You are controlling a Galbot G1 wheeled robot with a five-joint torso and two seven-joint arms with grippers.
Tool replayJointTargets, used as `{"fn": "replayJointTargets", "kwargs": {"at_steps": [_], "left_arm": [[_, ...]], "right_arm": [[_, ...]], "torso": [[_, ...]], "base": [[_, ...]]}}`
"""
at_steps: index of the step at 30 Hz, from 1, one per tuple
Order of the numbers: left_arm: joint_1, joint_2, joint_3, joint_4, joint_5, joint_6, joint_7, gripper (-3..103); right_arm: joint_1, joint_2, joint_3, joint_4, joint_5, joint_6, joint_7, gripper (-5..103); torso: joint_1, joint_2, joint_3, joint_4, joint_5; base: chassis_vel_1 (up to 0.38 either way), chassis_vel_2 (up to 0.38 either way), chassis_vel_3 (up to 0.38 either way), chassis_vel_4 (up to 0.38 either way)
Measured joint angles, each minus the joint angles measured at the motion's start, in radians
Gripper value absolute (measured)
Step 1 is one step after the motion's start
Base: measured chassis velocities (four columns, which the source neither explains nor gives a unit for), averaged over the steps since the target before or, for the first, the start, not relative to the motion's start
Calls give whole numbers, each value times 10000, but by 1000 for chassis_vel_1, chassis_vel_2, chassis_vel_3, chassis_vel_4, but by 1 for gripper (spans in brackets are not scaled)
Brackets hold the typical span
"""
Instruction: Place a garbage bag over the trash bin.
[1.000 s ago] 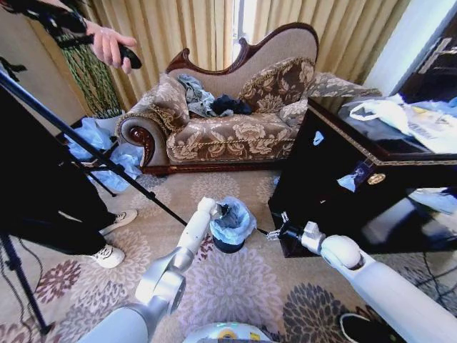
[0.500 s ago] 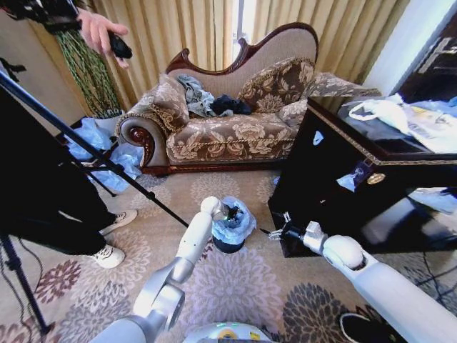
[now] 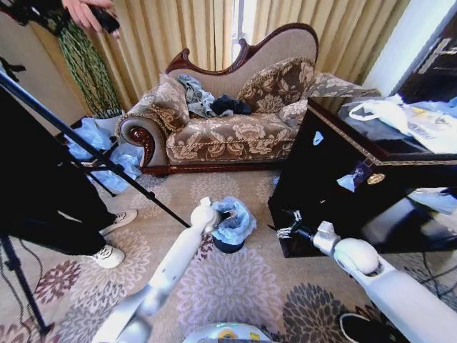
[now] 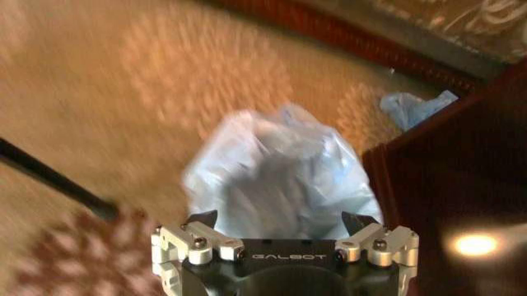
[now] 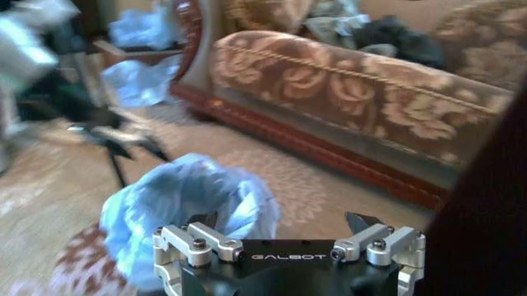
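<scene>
Carpet (image 3: 235,286) with a floral pattern spreads around the trash bin (image 3: 227,245), a small black cylinder standing in the open floor between the ornate sofa (image 3: 228,128) and the glossy black cabinet (image 3: 357,179). The garbage bag (image 3: 233,220), pale blue and crinkly, is draped over the bin's mouth and hides its rim; only the dark lower wall shows in the head view. In both wrist views the bag looks puffed and uneven, and the bin beneath cannot be made out.

Left gripper (image 4: 280,222) hovers over the bag's open mouth, its two fingertips spread apart with nothing between them; in the head view its dark fingers show past the arm's white wrist. Right gripper (image 3: 284,230) sits beside the cabinet's lower corner, apart from the bin, its fingers likewise parted and empty in its own wrist view.

A black tripod leg (image 3: 86,150) slants across the carpet to end near the bin on the left. Behind it lies a heap of blue plastic (image 3: 100,146) by the sofa's arm. The cabinet crowds the bin's right side; the carpet nearer the robot is open.
</scene>
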Motion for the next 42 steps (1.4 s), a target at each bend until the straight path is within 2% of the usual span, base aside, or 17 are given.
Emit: {"fn": "replayJointTargets", "kwargs": {"at_steps": [6, 7, 9, 11, 15, 18, 19, 21, 22, 25, 26, 29, 35, 38, 39, 41, 42], "left_arm": [[1392, 1608, -653, -2340, 2172, -140, 1159, 100], [1914, 2197, -1084, -2976, 3024, -404, 1545, 100], [2169, 2428, -1346, -3230, 3364, -589, 1707, 100], [3088, 2907, -2251, -3863, 4117, -999, 2093, 100], [4164, 3113, -3319, -4559, 4435, -1379, 2353, 100], [5763, 3071, -5327, -5570, 4590, -1963, 2883, 100], [5763, 3071, -5327, -5570, 4590, -1963, 2883, 100], [6826, 2681, -6621, -6231, 4907, -2383, 3300, 100], [6826, 2681, -6621, -6231, 4907, -2383, 3300, 100], [8310, 1671, -7696, -7169, 5454, -2845, 3778, 100], [8310, 1671, -7696, -7169, 5454, -2845, 3778, 100], [9443, 499, -8381, -7993, 5866, -3306, 4142, 100], [10193, -514, -8740, -8324, 6289, -3679, 4538, 100], [10650, -1437, -9112, -8324, 6552, -3979, 5005, 100], [10650, -1437, -9112, -8324, 6552, -3979, 5005, 100], [10816, -1874, -9242, -8301, 6643, -4008, 5306, 100], [10816, -1874, -9242, -8301, 6643, -4008, 5306, 100]], "right_arm": [[-647, 401, 134, 796, 1038, -439, 1825, 100], [-897, 528, 163, 1101, 1459, -492, 2423, 100], [-1014, 598, 196, 1219, 1633, -509, 2643, 100], [-1334, 782, 234, 1551, 1848, -359, 3287, 100], [-1635, 1030, 220, 1888, 1836, -123, 3796, 100], [-2048, 1462, 91, 2051, 1413, 586, 4174, 100], [-2048, 1462, 91, 2051, 1413, 586, 4174, 100], [-2204, 1854, -7, 1947, 776, 1146, 4256, 100], [-2204, 1854, -7, 1947, 776, 1146, 4256, 100], [-2313, 2431, -198, 1925, -126, 1737, 4449, 100], [-2313, 2431, -198, 1925, -126, 1737, 4449, 100], [-2565, 2967, -158, 2106, -1202, 1978, 5087, 100], [-3217, 3195, 521, 2706, -1967, 1962, 5716, 100], [-3785, 3281, 1268, 2867, -1944, 2079, 4497, 100], [-3785, 3281, 1268, 2867, -1944, 2079, 4497, 100], [-4090, 3340, 1660, 2937, -1966, 2307, 3468, 100], [-4090, 3340, 1660, 2937, -1966, 2307, 3468, 100]], "torso": [[-1, 1, -1, 2, -4], [-1, 0, -1, -2, -8], [-1, 1, -1, 0, -3], [0, 0, -1, -1, -10], [-1, 1, -1, 1, -6], [-1, 1, -1, -1, -7], [-1, 1, -1, -1, -7], [0, 1, -1, -1, -7], [0, 1, -1, -1, -7], [-1, 1, -1, 1, -5], [-1, 1, -1, 1, -5], [0, 1, 0, 2, -1], [-1, 2, 0, -1, -3], [0, 2, 0, -1, -1], [0, 2, 0, -1, -1], [0, 2, 0, 1, -2], [0, 2, 0, 1, -2]], "base": [[0, 0, 0, 0], [0, 0, 0, 0], [0, 0, 0, 0], [0, 0, 0, 0], [0, 0, 0, 0], [0, 0, 0, 0], [0, 0, 0, 0], [0, 0, 0, 0], [0, 0, 0, 0], [0, 0, 0, 0], [0, 0, 0, 0], [0, 0, 0, 0], [0, 0, 0, 0], [0, 0, 0, 0], [0, 0, 0, 0], [0, 0, 0, 0], [0, 0, 0, 0]]}}
